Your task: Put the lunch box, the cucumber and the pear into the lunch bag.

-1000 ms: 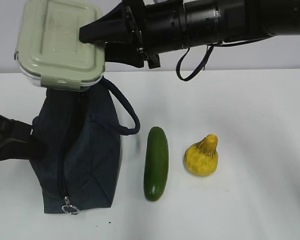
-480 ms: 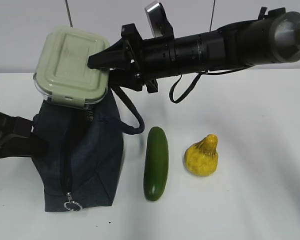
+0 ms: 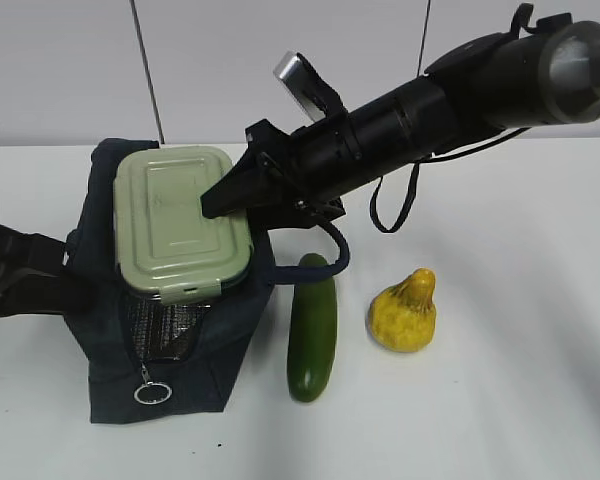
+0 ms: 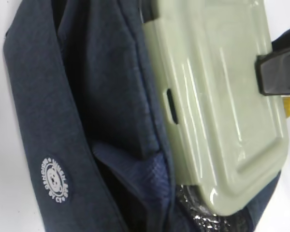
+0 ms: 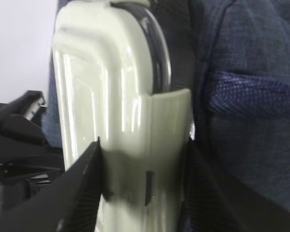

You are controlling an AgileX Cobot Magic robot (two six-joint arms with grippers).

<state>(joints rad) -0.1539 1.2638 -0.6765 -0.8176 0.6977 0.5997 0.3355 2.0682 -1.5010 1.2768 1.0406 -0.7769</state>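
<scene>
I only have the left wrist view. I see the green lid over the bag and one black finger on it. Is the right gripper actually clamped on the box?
Observer: Yes. The right wrist view shows the right gripper with a finger on each face of the lunch box, at its long edge.
Operator: Are the cucumber and pear in the bag?
Observer: No. The cucumber lies on the table just right of the lunch bag, and the pear lies further right.
Operator: Where is the left arm?
Observer: The exterior view shows the left arm against the bag's left side. Its fingers are hidden, so I cannot tell whether they are gripping the bag.
</scene>
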